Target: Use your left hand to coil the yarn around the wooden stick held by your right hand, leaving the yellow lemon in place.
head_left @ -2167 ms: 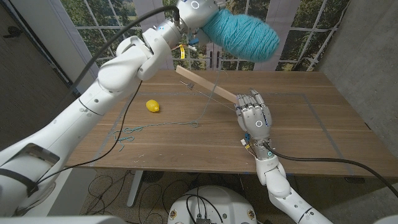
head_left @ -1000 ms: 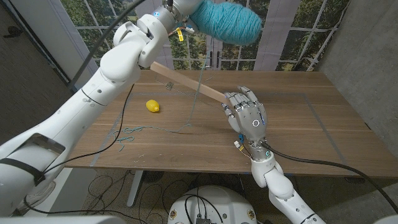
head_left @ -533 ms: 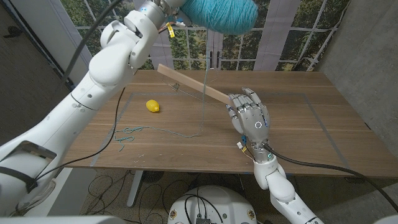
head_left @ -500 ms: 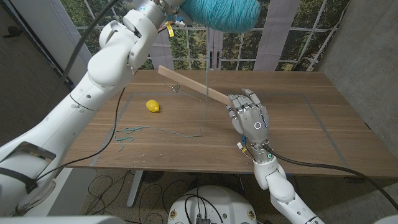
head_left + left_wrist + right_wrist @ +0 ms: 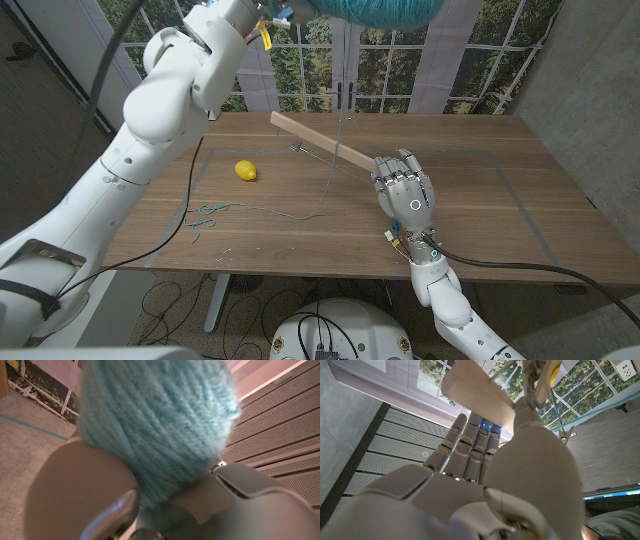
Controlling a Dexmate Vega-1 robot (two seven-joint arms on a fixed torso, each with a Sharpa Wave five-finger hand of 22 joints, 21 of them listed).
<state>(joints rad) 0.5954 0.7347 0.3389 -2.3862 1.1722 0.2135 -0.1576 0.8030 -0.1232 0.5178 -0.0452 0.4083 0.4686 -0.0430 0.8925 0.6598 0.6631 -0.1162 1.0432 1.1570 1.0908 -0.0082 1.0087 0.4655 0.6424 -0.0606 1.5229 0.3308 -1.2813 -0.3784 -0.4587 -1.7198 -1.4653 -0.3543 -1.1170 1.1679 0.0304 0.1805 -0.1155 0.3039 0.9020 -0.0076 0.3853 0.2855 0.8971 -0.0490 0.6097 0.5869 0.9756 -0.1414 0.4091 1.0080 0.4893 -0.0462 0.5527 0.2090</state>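
1. One teal yarn ball [image 5: 155, 425] sits high above the table's far side, gripped in the left hand [image 5: 150, 505]; in the head view it has risen since half a second ago, so just its underside shows at the top edge.
2. A strand [image 5: 337, 160] drops from it past the stick to the table, trailing to a loose tangle [image 5: 205, 215].
3. The stick [image 5: 320, 140] slants up and leftward from the right hand [image 5: 405, 190], whose fingers close around its lower end; it has shifted slightly rightward.
4. The lemon [image 5: 245, 171] lies unmoved on the table [image 5: 500, 200], well left of the stick.
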